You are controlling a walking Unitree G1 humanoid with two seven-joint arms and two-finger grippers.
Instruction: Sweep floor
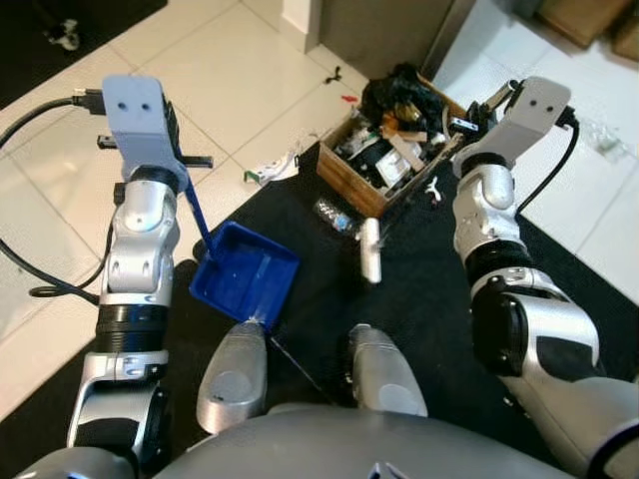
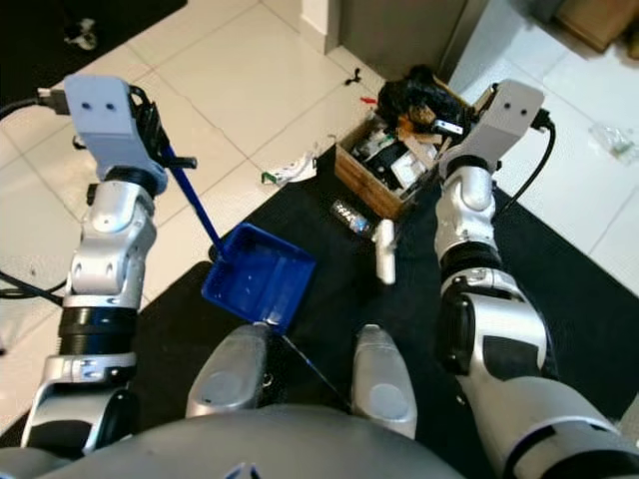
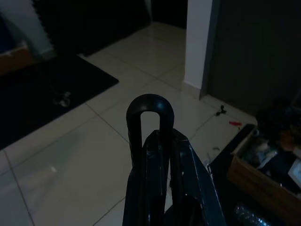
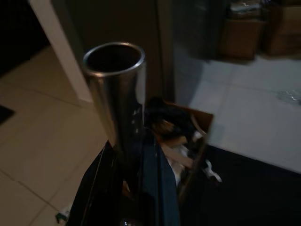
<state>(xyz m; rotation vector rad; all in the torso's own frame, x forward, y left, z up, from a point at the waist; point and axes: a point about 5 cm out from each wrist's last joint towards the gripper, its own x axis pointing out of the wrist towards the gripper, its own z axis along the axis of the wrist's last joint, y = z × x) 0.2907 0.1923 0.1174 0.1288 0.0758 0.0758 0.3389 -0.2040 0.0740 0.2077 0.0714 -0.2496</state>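
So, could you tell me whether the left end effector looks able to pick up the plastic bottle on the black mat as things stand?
Probably not: the left end effector is shut on the blue dustpan's handle, and the bottle lies beyond the dustpan, beside the cardboard box.

L gripper (image 3: 157,155): fingertips hidden behind looped dustpan handle (image 3: 149,106); base cut off by frame edge. R gripper (image 4: 129,183): fingers dark, lower part cut off; metal tube (image 4: 115,84) runs out of sight between them. Cardboard box (image 1: 384,150): contents a jumble, items too small to identify. Scraps on tiles (image 1: 268,170): too small to tell. Far boxes (image 4: 254,33) blurred and dim.
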